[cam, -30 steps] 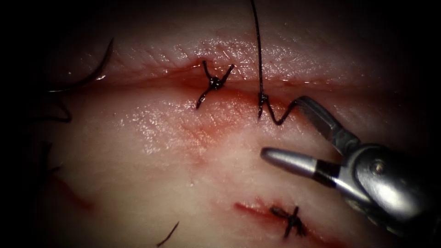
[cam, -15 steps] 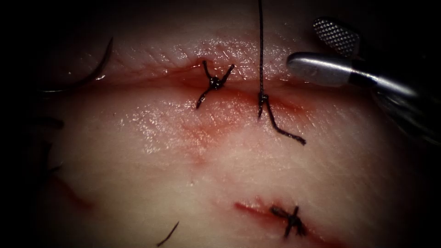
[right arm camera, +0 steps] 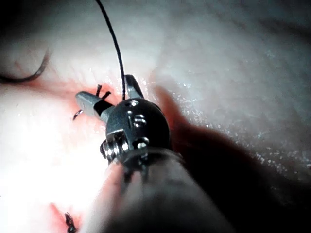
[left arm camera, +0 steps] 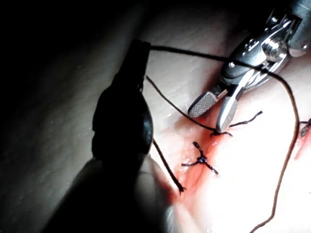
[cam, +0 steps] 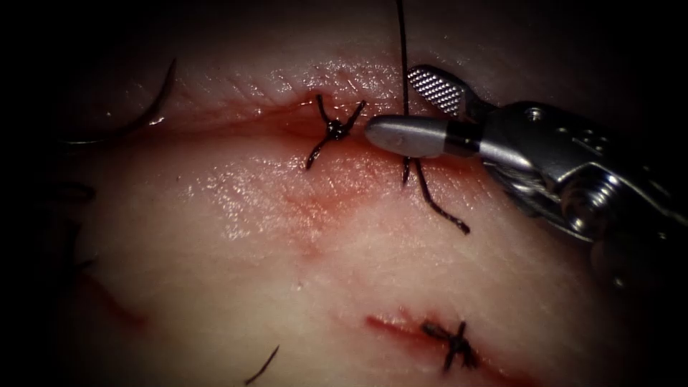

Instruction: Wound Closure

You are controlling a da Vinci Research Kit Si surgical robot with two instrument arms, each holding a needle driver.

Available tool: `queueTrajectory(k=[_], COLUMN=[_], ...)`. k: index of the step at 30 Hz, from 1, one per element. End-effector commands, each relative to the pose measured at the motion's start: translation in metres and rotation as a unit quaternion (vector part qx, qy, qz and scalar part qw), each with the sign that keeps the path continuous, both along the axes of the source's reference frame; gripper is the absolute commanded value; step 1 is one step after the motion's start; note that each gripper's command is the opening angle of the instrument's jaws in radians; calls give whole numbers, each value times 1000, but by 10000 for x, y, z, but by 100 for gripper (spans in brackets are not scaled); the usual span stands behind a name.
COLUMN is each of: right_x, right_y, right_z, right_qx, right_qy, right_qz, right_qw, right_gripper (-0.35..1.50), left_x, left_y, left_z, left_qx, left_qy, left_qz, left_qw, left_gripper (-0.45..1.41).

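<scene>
My right tool (cam: 390, 102) comes in from the right with its jaws open, one on each side of the taut thread (cam: 403, 43) that rises straight up from the second knot on the cut (cam: 251, 122). Nothing is between the jaws but that strand. The knot's short tail (cam: 444, 215) lies loose, pointing down and right. In the left wrist view my left tool (left arm camera: 138, 48) is a dark shape with the thread (left arm camera: 194, 54) leaving its tip. The curved needle (cam: 154, 107) lies free on the tissue at the far left, held by neither tool.
A finished stitch (cam: 334, 130) sits on the cut just left of the right tool's lower jaw. Another tied stitch (cam: 453, 344) closes a second small cut near the bottom. A short cut end of thread (cam: 261, 365) lies at the lower left. Red fluid stains the tissue around the cut.
The right tool was low beside the short tail, lifted away to the upper right, then moved left with its jaws either side of the upright thread. The tail dropped flat.
</scene>
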State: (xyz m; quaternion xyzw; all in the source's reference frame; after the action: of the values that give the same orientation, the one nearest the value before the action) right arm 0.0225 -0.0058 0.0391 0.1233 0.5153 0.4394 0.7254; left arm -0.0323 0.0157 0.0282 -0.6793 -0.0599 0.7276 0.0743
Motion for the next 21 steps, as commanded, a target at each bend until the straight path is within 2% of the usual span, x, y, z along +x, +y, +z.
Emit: queueTrajectory(k=[1,7,10,21], right_x=[8,17,32,50], right_y=[5,8,7,7], right_z=[5,20,30,29], right_qx=[0,-17,-28,-42], right_qy=[1,-10,-11,-10], right_qz=[1,-6,-17,-27], right_qw=[1000,1000,999,999], right_gripper=[120,120,121,125], left_x=[-6,-16,-24,-28], left_y=[4,-5,-6,-8], left_z=[4,-18,-26,-29], left_qx=[-1,-12,-14,-14], left_qy=[-2,-8,-11,-14], left_qz=[1,9,13,22], left_qw=[1000,1000,1000,1000], left_gripper=[-45,-45,-45,-45])
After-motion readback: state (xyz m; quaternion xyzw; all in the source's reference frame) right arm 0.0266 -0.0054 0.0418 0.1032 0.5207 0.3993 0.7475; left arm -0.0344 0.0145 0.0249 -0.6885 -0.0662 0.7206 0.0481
